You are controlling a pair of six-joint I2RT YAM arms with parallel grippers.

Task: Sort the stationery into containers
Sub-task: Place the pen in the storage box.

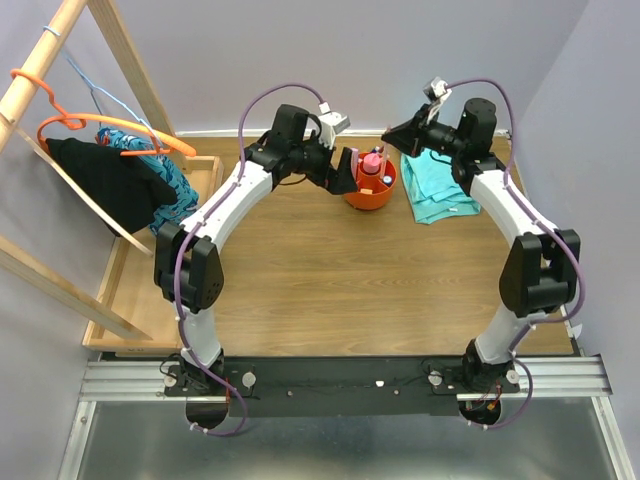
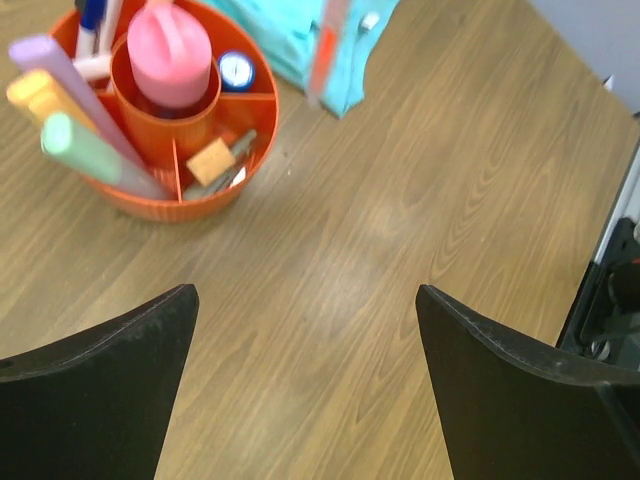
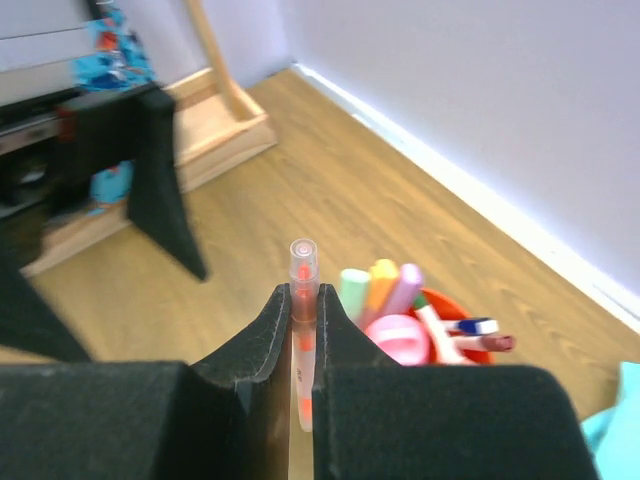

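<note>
The round orange tub (image 1: 371,190) stands at the back middle of the table. It holds the pink glue bottle (image 2: 170,55) in its central cup, pastel highlighters (image 2: 75,120), markers, a blue-capped bottle (image 2: 236,70) and a tan eraser (image 2: 211,161). My right gripper (image 3: 303,295) is shut on a translucent orange pen (image 3: 302,265), held in the air just right of the tub (image 3: 470,325); the pen also shows blurred in the left wrist view (image 2: 322,55). My left gripper (image 2: 305,300) is open and empty, above bare wood just left of the tub.
A teal cloth (image 1: 437,187) lies right of the tub, under my right arm. A wooden tray (image 1: 120,290) and a wooden rack with an orange hanger (image 1: 110,125) and dark clothes stand at the left. The back wall is close behind the tub.
</note>
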